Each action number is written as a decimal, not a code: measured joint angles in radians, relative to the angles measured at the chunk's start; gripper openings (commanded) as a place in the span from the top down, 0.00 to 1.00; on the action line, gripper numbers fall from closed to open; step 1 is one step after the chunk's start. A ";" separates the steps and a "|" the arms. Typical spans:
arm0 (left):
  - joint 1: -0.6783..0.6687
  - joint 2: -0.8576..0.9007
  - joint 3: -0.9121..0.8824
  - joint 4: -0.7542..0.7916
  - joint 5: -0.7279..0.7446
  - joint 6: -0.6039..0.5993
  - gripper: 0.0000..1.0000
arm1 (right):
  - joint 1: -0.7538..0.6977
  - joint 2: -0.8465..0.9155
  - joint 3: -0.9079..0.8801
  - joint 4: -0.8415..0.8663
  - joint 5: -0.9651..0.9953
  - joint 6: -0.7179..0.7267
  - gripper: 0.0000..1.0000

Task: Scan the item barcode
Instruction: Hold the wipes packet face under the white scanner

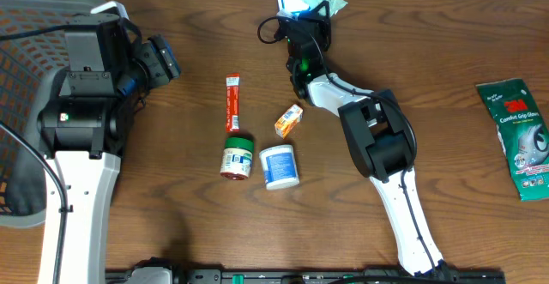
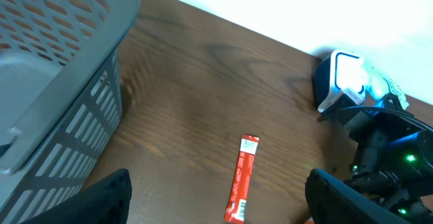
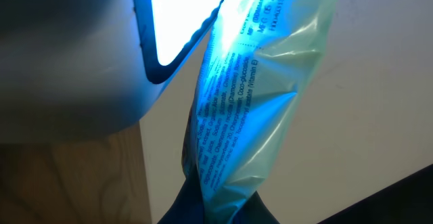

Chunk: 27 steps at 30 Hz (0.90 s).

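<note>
– Starting at the left: what is the left hand (image 1: 160, 59) doing?
– Hanging wide open and empty by the basket (image 2: 61, 61), above the surface (image 1: 197, 27).
– And the scan?
– Under way, I judge. The right hand (image 1: 302, 28) is clamped on the green packet (image 3: 257, 95), held right at the lit scanner (image 3: 183, 21). Only fine print seems visible, so next it may need turning until the barcode faces the light.

Left gripper (image 1: 165, 59) jaws wide apart; right gripper (image 1: 302, 16) clamped, arm outstretched
</note>
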 measured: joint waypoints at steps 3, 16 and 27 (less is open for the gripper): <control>0.000 0.000 0.000 0.000 0.000 0.000 0.18 | 0.008 0.000 0.000 0.000 0.016 0.003 0.99; 0.000 0.000 0.000 0.000 0.000 0.000 0.18 | 0.042 0.000 0.000 0.001 0.110 0.006 0.99; 0.000 0.000 0.000 0.000 0.000 0.000 0.18 | 0.049 -0.001 0.002 0.280 0.116 0.013 0.99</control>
